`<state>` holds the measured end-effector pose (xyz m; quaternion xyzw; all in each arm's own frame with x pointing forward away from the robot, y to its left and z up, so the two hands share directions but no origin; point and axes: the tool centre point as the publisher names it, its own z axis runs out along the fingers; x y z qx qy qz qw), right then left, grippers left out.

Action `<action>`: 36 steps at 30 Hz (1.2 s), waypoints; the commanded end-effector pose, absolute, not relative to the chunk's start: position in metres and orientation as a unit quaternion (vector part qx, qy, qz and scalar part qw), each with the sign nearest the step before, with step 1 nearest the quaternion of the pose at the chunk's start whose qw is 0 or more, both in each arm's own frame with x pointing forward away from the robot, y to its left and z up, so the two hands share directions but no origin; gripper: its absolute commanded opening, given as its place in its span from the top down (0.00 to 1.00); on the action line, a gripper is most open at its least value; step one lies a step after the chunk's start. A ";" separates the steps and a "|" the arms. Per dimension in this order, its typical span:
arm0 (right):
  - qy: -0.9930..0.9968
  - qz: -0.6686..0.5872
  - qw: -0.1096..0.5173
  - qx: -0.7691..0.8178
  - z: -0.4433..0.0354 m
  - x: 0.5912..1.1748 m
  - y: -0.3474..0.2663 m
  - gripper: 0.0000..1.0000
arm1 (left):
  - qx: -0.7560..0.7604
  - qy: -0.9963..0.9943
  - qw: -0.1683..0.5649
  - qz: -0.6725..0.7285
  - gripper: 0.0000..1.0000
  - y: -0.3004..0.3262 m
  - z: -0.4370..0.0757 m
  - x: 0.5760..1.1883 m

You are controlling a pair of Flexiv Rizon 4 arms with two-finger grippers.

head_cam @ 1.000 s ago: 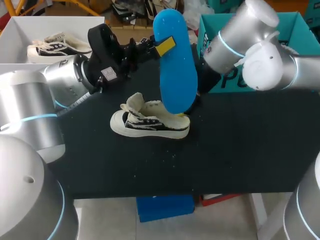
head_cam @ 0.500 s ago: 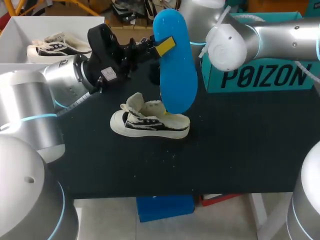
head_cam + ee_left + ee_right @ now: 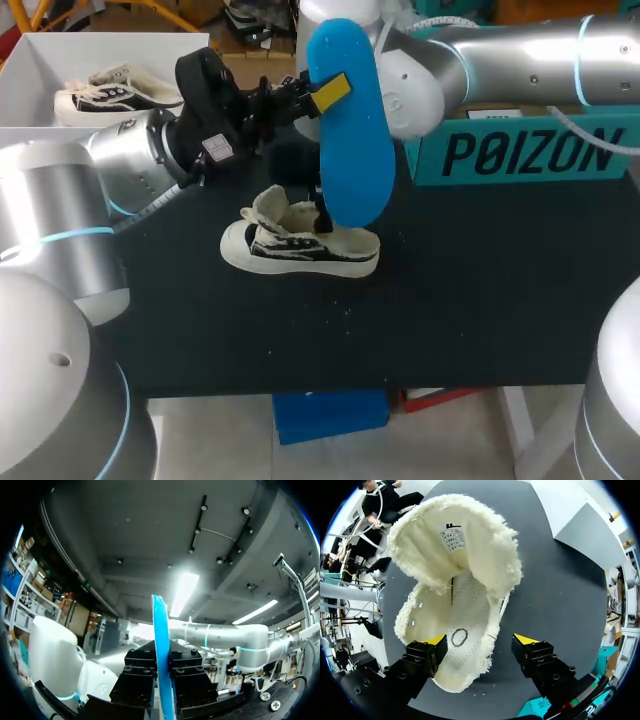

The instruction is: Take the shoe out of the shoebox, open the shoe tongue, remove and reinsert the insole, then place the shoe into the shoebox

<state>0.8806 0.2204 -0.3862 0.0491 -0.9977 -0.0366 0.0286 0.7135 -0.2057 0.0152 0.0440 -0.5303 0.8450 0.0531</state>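
1. Worktop (image 3: 480, 300): black surface. The low-top sneaker (image 3: 300, 248) stands on its sole near the centre, toe towards 9 o'clock, heel towards 3 o'clock. It is outside both boxes. The upper is cream with black markings and the sole is white.

2. Tongue (image 3: 455, 540): folded up and away from the opening. The right wrist view looks straight down into the cream lining of the sneaker.

3. Right claw (image 3: 480, 640): released, grasping nothing. It hangs above the heel end of the sneaker. One yellow tip lies over the sneaker's rim and the other over bare worktop beside it. I cannot tell whether the first tip touches the rim.

4. Right arm (image 3: 500, 60): enters from 2 o'clock and reaches past the middle, behind the insole.

5. Blue insole (image 3: 350, 120): out of the sneaker and held in the air, on end. Its lower end is just above the heel and its upper end points to 12 o'clock.

6. Left claw (image 3: 328, 90): clenched on the insole near its upper part. In the left wrist view the insole shows edge-on between my two black fingers (image 3: 137, 672), both pressed against it.

7. White shoebox (image 3: 40, 60): at 10 o'clock from the sneaker. A second sneaker (image 3: 110, 92) lies inside it.

8. Teal shoebox (image 3: 520, 155): at 2 o'clock, well apart from the sneaker, partly behind my right arm.
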 end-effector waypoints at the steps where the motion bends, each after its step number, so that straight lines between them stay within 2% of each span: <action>1: -0.999 -0.012 0.030 0.043 -0.396 0.881 0.226 0.26 | 0.045 -0.530 0.051 0.846 1.00 -0.207 0.015 0.713; 3: -0.999 -0.011 0.028 0.039 -0.399 0.881 0.224 0.40 | 0.045 -0.530 0.051 0.846 1.00 -0.207 0.015 0.713; 4: -0.999 -0.011 0.028 0.037 -0.399 0.881 0.224 0.51 | 0.045 -0.530 0.051 0.846 1.00 -0.207 0.015 0.713; 5: -0.999 -0.012 0.028 0.036 -0.400 0.881 0.223 0.67 | 0.045 -0.530 0.051 0.846 1.00 -0.207 0.015 0.713; 6: -0.999 -0.013 0.028 0.035 -0.402 0.881 0.223 0.95 | 0.045 -0.530 0.051 0.846 1.00 -0.207 0.015 0.713; 7: -0.998 -0.032 0.031 0.036 -0.403 0.881 0.223 1.00 | 0.045 -0.530 0.051 0.846 1.00 -0.207 0.015 0.713; 8: -0.996 -0.068 0.025 0.042 -0.405 0.882 0.225 1.00 | 0.045 -0.530 0.051 0.846 1.00 -0.207 0.015 0.713; 30: -0.996 -0.068 0.025 0.042 -0.405 0.882 0.225 1.00 | 0.045 -0.530 0.051 0.846 1.00 -0.207 0.015 0.713; 34: -0.999 -0.037 -0.005 -0.032 -0.375 0.881 0.213 1.00 | 0.045 -0.530 0.051 0.846 1.00 -0.207 0.015 0.713; 36: -0.996 -0.036 -0.001 -0.083 -0.357 0.884 0.203 1.00 | 0.045 -0.530 0.051 0.846 1.00 -0.207 0.015 0.713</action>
